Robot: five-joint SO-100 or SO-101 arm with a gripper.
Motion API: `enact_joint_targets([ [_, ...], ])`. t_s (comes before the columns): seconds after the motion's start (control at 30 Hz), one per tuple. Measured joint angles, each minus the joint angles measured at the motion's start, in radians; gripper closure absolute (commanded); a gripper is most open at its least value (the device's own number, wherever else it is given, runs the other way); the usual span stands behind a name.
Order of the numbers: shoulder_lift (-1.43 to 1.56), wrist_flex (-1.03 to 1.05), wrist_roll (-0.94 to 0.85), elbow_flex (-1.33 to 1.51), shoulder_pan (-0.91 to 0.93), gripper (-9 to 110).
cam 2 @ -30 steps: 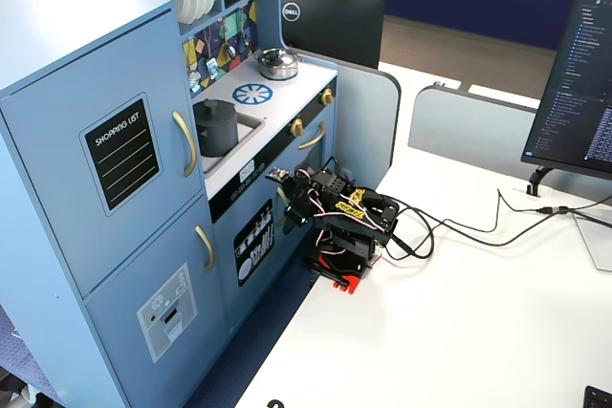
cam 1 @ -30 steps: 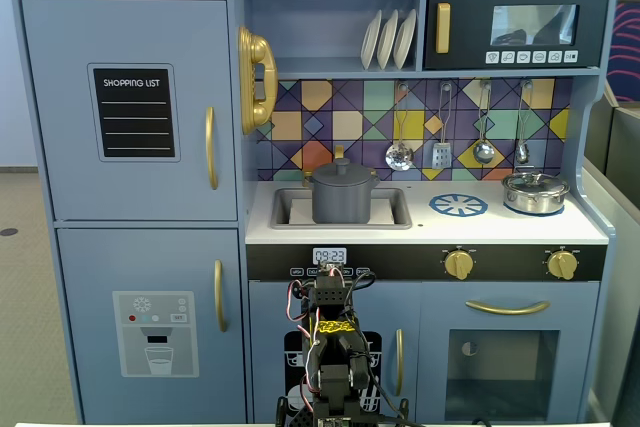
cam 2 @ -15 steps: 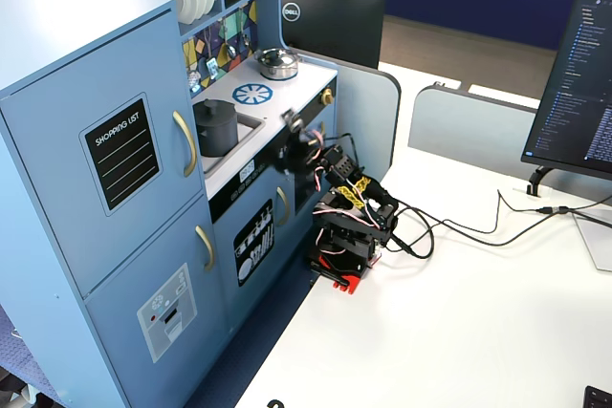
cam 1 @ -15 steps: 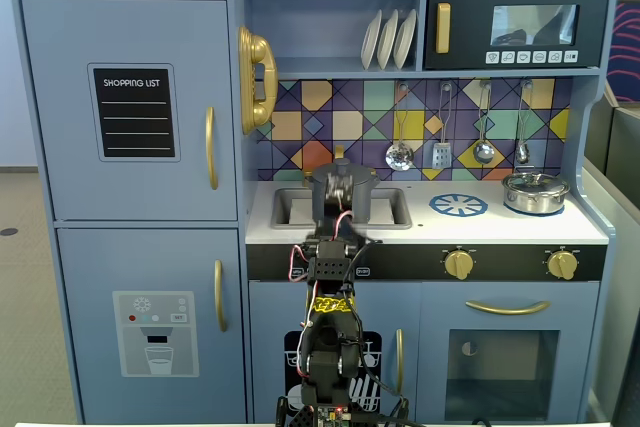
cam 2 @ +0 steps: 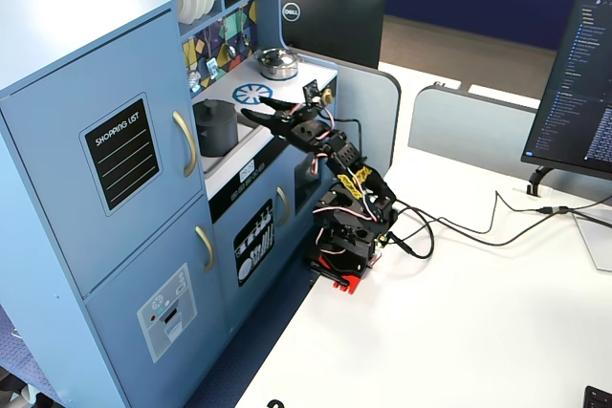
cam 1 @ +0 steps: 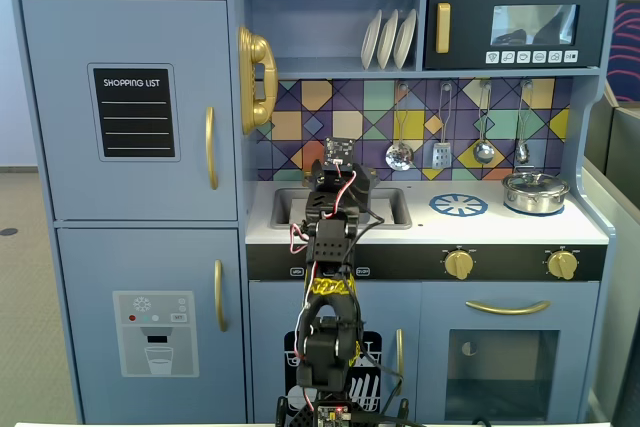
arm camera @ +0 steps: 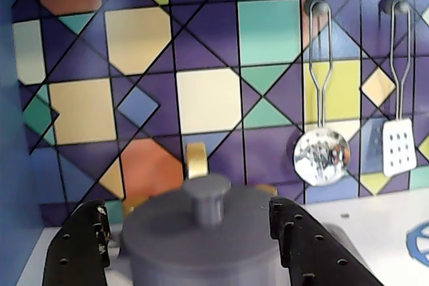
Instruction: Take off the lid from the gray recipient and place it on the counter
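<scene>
gripper: the gripper (arm camera: 184,232) has its jaws spread wide, one black finger (arm camera: 77,249) on the left and one on the right of the pot in the wrist view; nothing clamped, and I can't see either finger touching anything

lid: the lid (arm camera: 204,216) sits flat on top of the gray recipient (arm camera: 194,262), its knob (arm camera: 206,199) poking up about midway between the fingers; looks lined up for a grab, that's my read

gray recipient: sits at the left end of the worktop, in or at the sink by the look of it; in a fixed view (cam 2: 216,126) you can see it just past the fingertips

counter: the counter (cam 1: 500,227) has bare white space around the blue burner mark (cam 1: 459,205); silver pot (cam 1: 535,192) is off at the right end

progress: basically nothing done yet; lid is on, no grip; closing, lifting and setting down are all left

hard to see: front fixed view has the arm (cam 1: 330,277) covering the gray pot entirely; wrist view is blurry up close and cuts off the pot's bottom, so handles and height above the knob are a guess
</scene>
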Motion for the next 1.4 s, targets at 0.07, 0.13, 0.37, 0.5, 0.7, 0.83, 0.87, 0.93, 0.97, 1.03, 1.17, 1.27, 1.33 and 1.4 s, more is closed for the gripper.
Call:
enact_joint_targets([
  [0.07,-0.046,-0.049,-0.006,0.000,0.000,80],
  [0.13,-0.091,-0.080,-0.018,0.000,0.000,80],
  [0.37,-0.181,-0.140,-0.025,0.000,-0.011,81],
  [0.5,-0.239,-0.167,-0.029,0.000,-0.026,81],
  [0.7,-0.310,-0.199,-0.048,-0.025,-0.054,81],
  [0.83,-0.367,-0.201,-0.048,-0.058,-0.049,82],
  [0.87,-0.382,-0.201,-0.048,-0.069,-0.048,82],
  [0.93,-0.411,-0.201,-0.048,-0.089,-0.048,82],
  [0.97,-0.423,-0.201,-0.048,-0.100,-0.048,82],
  [1.03,-0.451,-0.201,-0.043,-0.118,-0.052,83],
  [1.17,-0.491,-0.199,-0.032,-0.143,-0.054,83],
  [1.27,-0.517,-0.199,-0.032,-0.150,-0.054,83],
  [1.33,-0.537,-0.199,-0.032,-0.155,-0.054,83],
  [1.4,-0.558,-0.199,-0.028,-0.163,-0.054,83],
])
